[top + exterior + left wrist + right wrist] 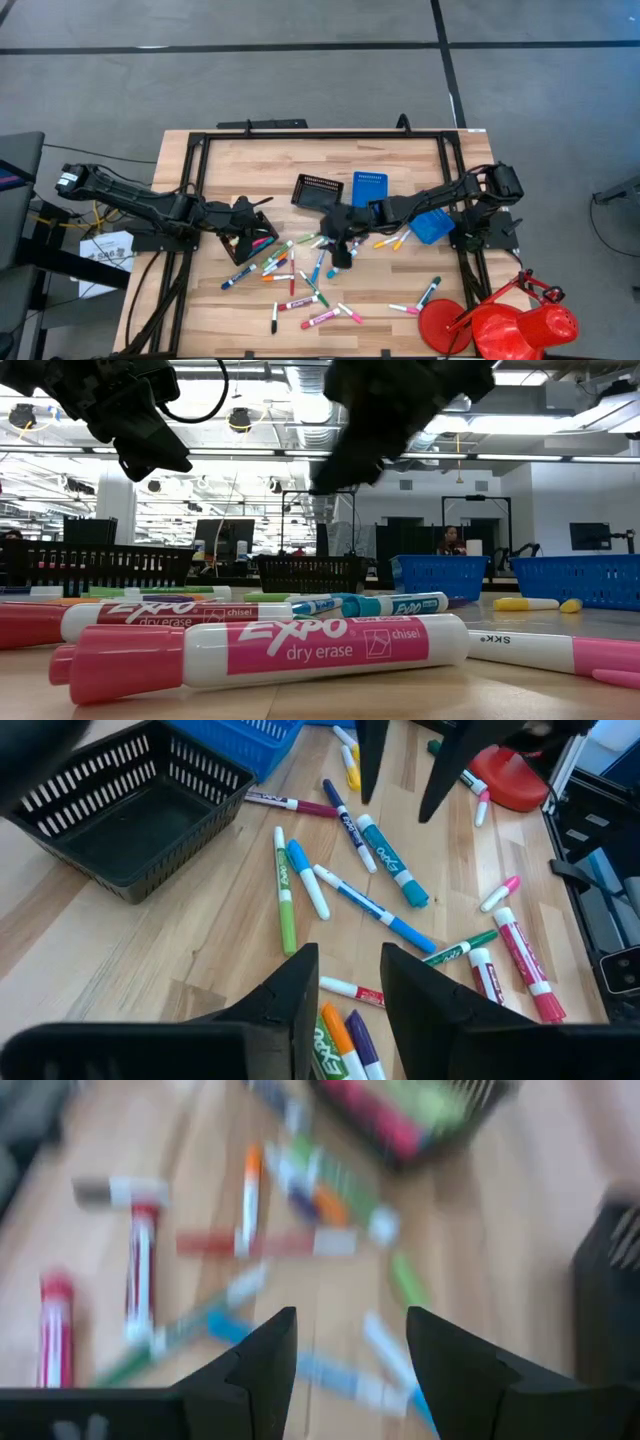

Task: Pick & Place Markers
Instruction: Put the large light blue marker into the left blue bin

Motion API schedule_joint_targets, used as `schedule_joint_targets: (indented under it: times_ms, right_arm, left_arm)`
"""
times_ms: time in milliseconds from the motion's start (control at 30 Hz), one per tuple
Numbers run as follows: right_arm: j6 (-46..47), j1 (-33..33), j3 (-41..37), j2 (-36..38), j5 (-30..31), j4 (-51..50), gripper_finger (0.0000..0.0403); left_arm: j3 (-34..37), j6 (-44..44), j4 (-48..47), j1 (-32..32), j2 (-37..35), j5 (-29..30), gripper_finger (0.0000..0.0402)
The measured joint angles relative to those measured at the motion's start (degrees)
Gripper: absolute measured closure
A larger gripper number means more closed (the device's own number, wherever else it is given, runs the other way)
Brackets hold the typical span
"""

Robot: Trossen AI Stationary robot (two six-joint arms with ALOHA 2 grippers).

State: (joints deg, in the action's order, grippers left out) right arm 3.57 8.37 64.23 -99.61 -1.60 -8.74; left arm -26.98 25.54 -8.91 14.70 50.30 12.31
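From above, most of the markers [300,285] lie scattered over the middle and near part of the table [240,160], with a few strays toward the right edge. One black tray [250,237] near the left edge, under the left gripper [262,226], already holds some coloured markers; a second black tray [318,190] and two blue trays [369,187] further back look empty or nearly so. The right gripper [343,262] hangs over the central pile. By my judgement the job is barely begun, with dozens left to collect.

The low view shows a pink-capped marker [260,652] lying closest, more behind it, and the trays along the far side; both grippers hang above the table.

In the left wrist view the left fingers [290,1010] stand partly apart with nothing between them, over orange, green and purple markers [340,1045].

In the right wrist view the right fingers [265,1365] stand apart, gripping nothing, above loose markers, though motion blur hides detail.
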Motion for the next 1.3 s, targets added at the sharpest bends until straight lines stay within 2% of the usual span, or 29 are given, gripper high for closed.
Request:
schedule_joint_targets:
  times_ms: [200,600,933,1133,1300]
  right_arm:
    - [-0.1,3.6,0.0,0.0,0.0,-12.2,0.0242]
    - [-0.6,9.1,0.0,-0.1,0.8,-11.8,0.0236]
    - [-1.0,8.7,0.0,-8.5,1.9,-9.3,0.0233]
    - [-2.1,8.7,0.0,-9.6,1.8,-11.2,0.0249]
    - [-2.6,8.2,0.0,-10.7,1.6,-10.9,0.0287]
  left_arm:
    - [0.0,0.0,0.0,0.0,0.0,0.1,0.0296]
    - [0.1,0.0,0.0,0.0,0.0,0.1,0.0296]
    - [0.1,0.0,0.0,0.0,0.0,0.1,0.0296]
    - [0.2,0.0,0.0,0.0,0.0,0.1,0.0296]
    - [0.2,0.0,0.0,0.0,0.0,0.1,0.0296]
